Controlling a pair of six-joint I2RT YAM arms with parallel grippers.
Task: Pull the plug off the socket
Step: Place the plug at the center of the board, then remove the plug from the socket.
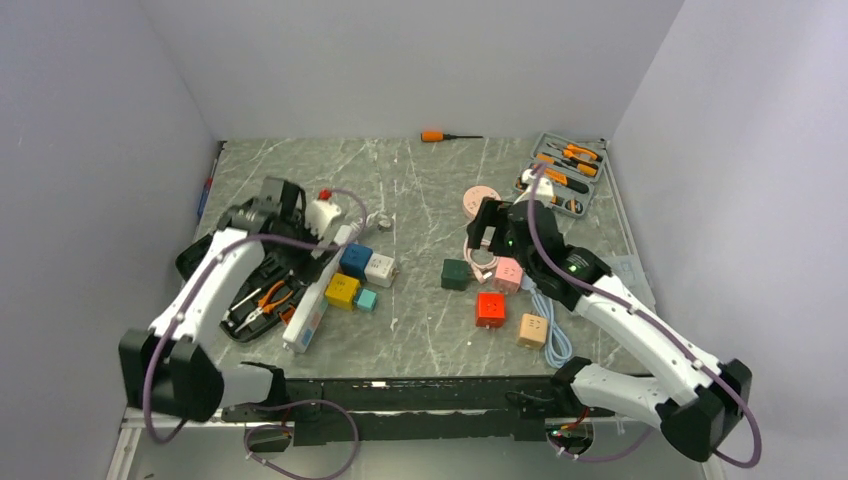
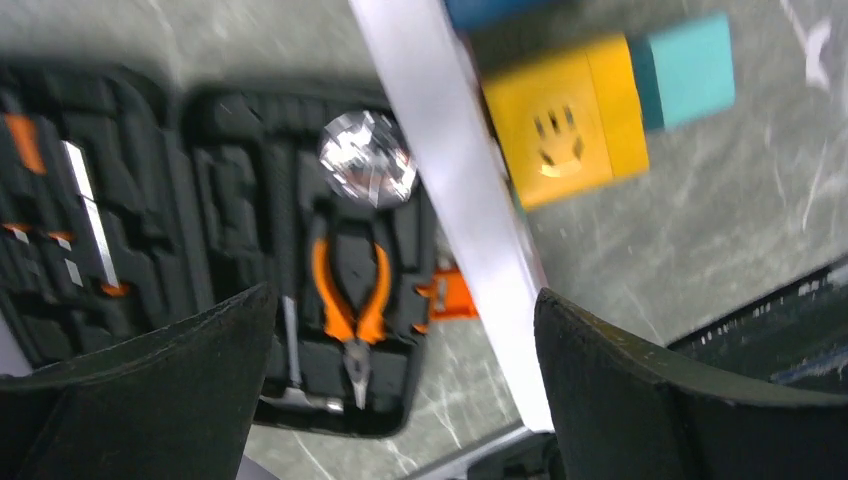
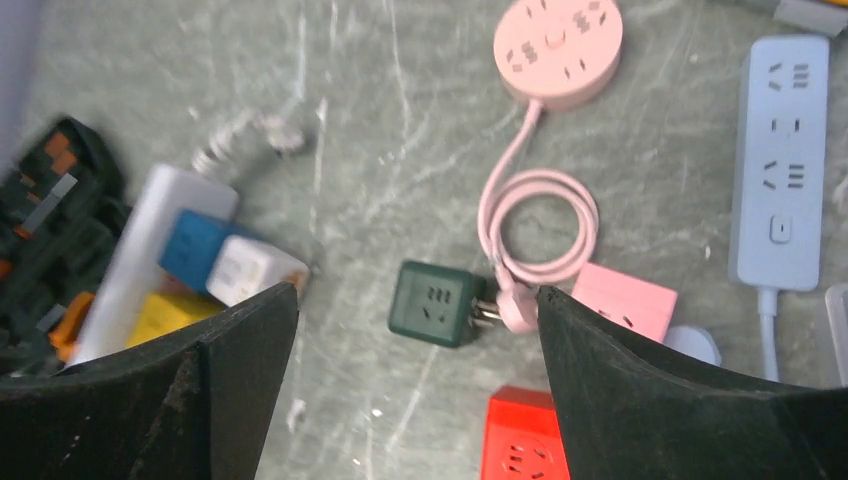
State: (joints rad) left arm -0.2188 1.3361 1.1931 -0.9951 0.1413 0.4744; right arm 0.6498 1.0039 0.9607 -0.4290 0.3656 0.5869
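Observation:
A dark green cube socket [image 3: 435, 303] lies mid-table, also in the top view [image 1: 456, 274]. A pink plug [image 3: 516, 312] sits against its right side, and bare metal prongs show between the two. The plug's pink cable [image 3: 535, 215] coils up to a round pink socket [image 3: 558, 42]. My right gripper [image 3: 415, 400] is open and hovers above the green cube, which lies between its fingers in the wrist view; it also shows in the top view [image 1: 485, 235]. My left gripper [image 2: 405, 400] is open and empty above a white power strip [image 2: 450, 200] and a black tool case [image 2: 250, 250].
A pink cube [image 3: 625, 300], a red cube [image 3: 525, 445] and a pale blue power strip [image 3: 785, 170] lie near the plug. Yellow [image 2: 565, 120] and teal [image 2: 685, 70] cubes sit by the white strip. A grey tool tray [image 1: 565, 172] and an orange screwdriver [image 1: 437, 136] lie at the back.

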